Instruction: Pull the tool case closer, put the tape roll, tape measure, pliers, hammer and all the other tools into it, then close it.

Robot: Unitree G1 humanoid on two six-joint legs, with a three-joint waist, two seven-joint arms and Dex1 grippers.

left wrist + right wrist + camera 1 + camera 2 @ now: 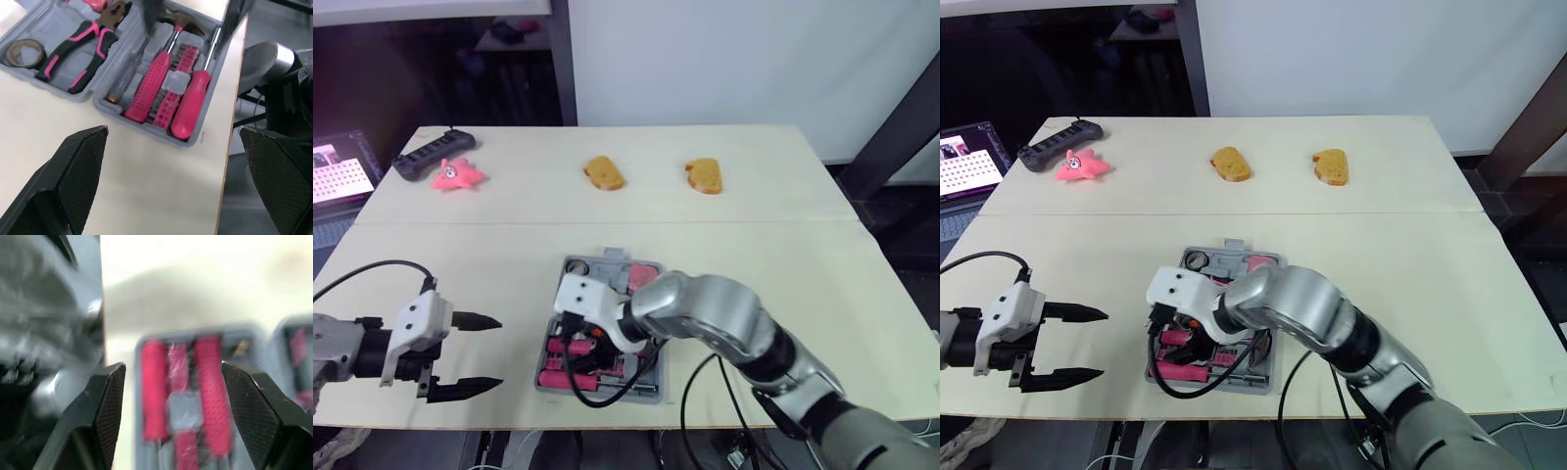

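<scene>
The open tool case (1229,253) lies at the table's (783,294) 6 o'clock, just beside the front edge, with bare tabletop at its 3 o'clock. The right gripper (172,367) hangs over it, fingers spread and holding nothing. The left gripper (497,352), at the case's 9 o'clock, is also spread and holding nothing. Inside the case are one pliers (80,49) and one tape roll (22,51). At the table's 12 o'clock are two bread slices (604,173).

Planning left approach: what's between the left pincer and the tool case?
Just bare table between left pincer and tool case, per the left eye view.
</scene>
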